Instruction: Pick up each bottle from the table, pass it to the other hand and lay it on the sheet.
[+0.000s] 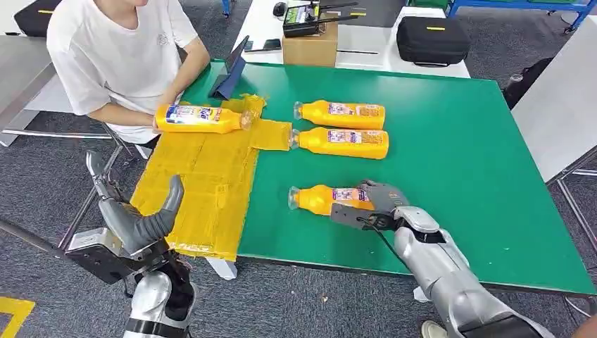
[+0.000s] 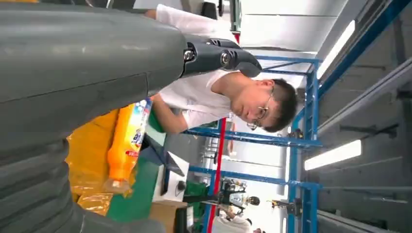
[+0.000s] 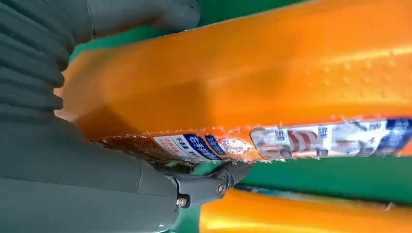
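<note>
Head view: right hand (image 1: 380,201) fingers wrap the nearest orange plastic bottle (image 1: 320,199) on the green counter (image 1: 450,155); left hand (image 1: 137,218) fingers spread, holding nothing.

Bottle labels (image 1: 344,109) | coloured print, characters too small and blurred to read | no other legible text

Right arm (image 1: 450,274): silver metallic shell in rounded segments, with a dark band near the lower end. A thin black cable runs along its upper part toward the wrist. Right hand (image 1: 376,201): grey casing, darker fingers (image 3: 214,183) with small bright screws at the pivots, and a grey ribbed cover. Left arm (image 1: 151,299): silver segment with black joint section. Left hand (image 1: 137,215): grey thumb, dark fingers, flat grey bracket at the wrist.
</note>
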`<state>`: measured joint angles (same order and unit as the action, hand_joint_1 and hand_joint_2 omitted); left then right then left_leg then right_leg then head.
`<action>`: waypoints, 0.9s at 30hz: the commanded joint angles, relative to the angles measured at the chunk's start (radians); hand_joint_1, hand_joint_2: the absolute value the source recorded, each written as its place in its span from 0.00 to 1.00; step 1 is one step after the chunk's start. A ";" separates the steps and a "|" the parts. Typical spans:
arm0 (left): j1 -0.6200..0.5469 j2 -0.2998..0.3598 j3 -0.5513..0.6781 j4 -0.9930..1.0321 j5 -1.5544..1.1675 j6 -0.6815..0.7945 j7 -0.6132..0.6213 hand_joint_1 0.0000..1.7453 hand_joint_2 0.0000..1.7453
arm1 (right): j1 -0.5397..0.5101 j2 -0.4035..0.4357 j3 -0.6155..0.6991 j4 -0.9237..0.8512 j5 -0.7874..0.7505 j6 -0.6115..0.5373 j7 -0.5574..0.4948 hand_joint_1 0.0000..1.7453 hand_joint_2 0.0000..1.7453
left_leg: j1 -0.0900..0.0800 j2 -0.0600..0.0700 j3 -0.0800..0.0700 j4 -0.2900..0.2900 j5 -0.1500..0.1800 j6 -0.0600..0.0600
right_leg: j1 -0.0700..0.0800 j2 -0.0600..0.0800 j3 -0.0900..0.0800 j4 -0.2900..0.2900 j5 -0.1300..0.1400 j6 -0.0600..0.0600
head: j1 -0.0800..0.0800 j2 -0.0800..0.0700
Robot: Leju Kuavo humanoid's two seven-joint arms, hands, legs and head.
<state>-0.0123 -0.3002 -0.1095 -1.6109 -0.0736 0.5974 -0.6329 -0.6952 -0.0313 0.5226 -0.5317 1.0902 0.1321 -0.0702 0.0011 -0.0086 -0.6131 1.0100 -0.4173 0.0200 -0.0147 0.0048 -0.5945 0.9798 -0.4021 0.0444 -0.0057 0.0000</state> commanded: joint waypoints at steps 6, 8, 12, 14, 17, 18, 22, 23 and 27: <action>-0.064 0.051 -0.029 0.132 0.038 -0.027 -0.003 0.00 1.00 | -0.071 -0.041 0.051 0.156 -0.146 0.147 -0.161 1.00 1.00 | 0.000 -0.003 0.002 -0.002 0.000 -0.001 | 0.001 -0.004 0.004 -0.002 -0.001 -0.002 | 0.000 0.000; -0.065 0.056 -0.035 0.139 0.060 -0.042 -0.002 0.00 1.00 | -0.056 -0.042 0.017 0.132 -0.223 0.150 -0.226 1.00 1.00 | 0.000 -0.002 0.001 -0.001 0.000 -0.001 | 0.000 -0.002 0.003 -0.001 -0.001 -0.001 | 0.000 0.000; -0.064 0.057 -0.039 0.142 0.067 -0.045 -0.002 0.00 1.00 | -0.043 -0.037 0.023 0.116 -0.245 0.140 -0.234 1.00 1.00 | 0.001 -0.001 0.002 -0.002 0.000 -0.001 | 0.001 -0.002 0.003 -0.002 0.000 -0.002 | 0.000 0.000; -0.059 0.060 -0.044 0.138 0.089 -0.065 0.015 0.00 1.00 | -0.007 -0.029 -0.018 0.067 -0.319 0.075 -0.280 1.00 1.00 | 0.000 0.000 0.001 -0.001 -0.001 -0.001 | 0.001 0.000 0.001 -0.001 0.000 -0.001 | 0.000 0.000; -0.039 0.077 -0.094 0.191 0.086 -0.190 0.160 0.00 1.00 | 0.182 0.006 -0.091 -0.217 -0.506 -0.074 -0.415 1.00 1.00 | 0.001 0.000 0.002 -0.003 -0.001 -0.002 | 0.002 0.000 0.003 -0.003 0.000 -0.001 | 0.000 0.000; -0.037 0.080 -0.121 0.243 0.076 -0.245 0.206 0.00 1.00 | 0.260 0.019 -0.108 -0.371 -0.555 -0.101 -0.415 1.00 1.00 | 0.002 0.000 0.004 -0.004 -0.001 -0.002 | 0.002 0.000 0.005 -0.004 0.000 -0.002 | 0.000 0.000; -0.050 0.065 -0.190 0.446 0.051 -0.390 0.280 0.00 1.00 | 0.419 0.083 -0.150 -0.778 -0.621 -0.250 -0.447 1.00 1.00 | 0.000 -0.001 0.001 -0.003 -0.002 -0.002 | 0.001 0.001 0.002 -0.002 -0.002 -0.002 | -0.001 0.000; -0.057 0.071 -0.218 0.480 0.032 -0.429 0.269 0.00 1.00 | 0.429 0.084 -0.141 -0.830 -0.616 -0.271 -0.465 1.00 1.00 | 0.000 -0.002 -0.002 -0.002 -0.002 -0.002 | 0.001 0.000 0.000 0.000 -0.003 -0.001 | 0.000 0.000; -0.061 0.075 -0.237 0.503 -0.005 -0.455 0.248 0.00 1.00 | 0.435 0.078 -0.141 -0.878 -0.615 -0.285 -0.475 1.00 1.00 | 0.000 -0.003 -0.008 -0.001 -0.002 -0.001 | 0.000 -0.001 -0.006 0.001 -0.004 0.002 | 0.000 0.000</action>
<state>-0.0317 -0.2728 -0.2440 -1.3319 -0.0502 0.1818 -0.3777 -0.3712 0.0240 0.4334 -1.0547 0.4799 -0.1319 -0.5325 0.0015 -0.0104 -0.6230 1.0101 -0.4189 0.0192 -0.0143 0.0056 -0.6025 0.9807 -0.4049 0.0468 -0.0061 0.0000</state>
